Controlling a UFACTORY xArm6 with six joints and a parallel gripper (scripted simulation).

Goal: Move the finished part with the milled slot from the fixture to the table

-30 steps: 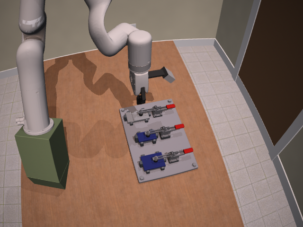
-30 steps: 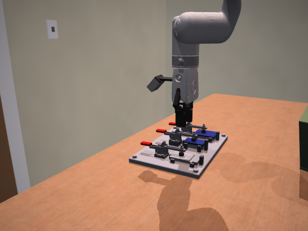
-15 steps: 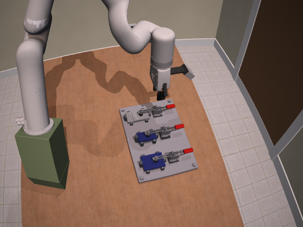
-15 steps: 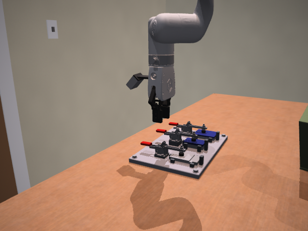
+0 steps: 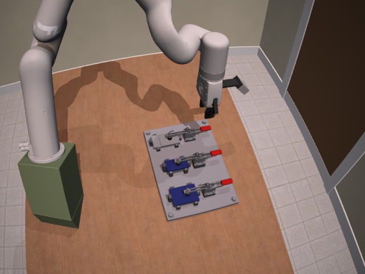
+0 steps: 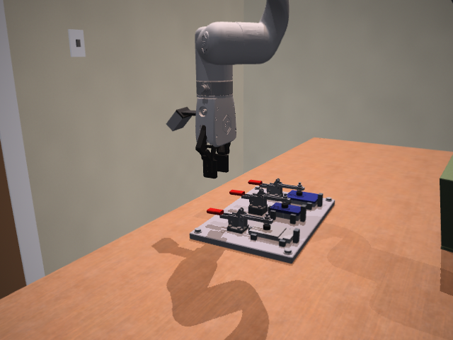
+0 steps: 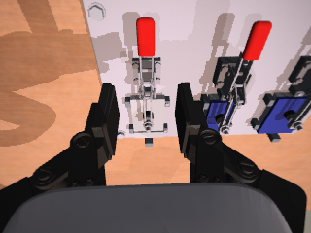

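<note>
The jaws [image 5: 210,112] [image 6: 216,166] stand partway spread, gripping nothing; the wrist view cuts off the farthest clamp [image 7: 300,77].

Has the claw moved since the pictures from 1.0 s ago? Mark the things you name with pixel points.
Yes. In the top view, the claw [image 5: 209,115] [image 6: 216,171] [image 7: 147,98] has moved rightward relative to the base plate [image 5: 206,173] [image 6: 311,227] [image 7: 180,58], and now hangs near its upper-right corner bolt [image 5: 204,121] [image 6: 197,230] [image 7: 96,12].
</note>
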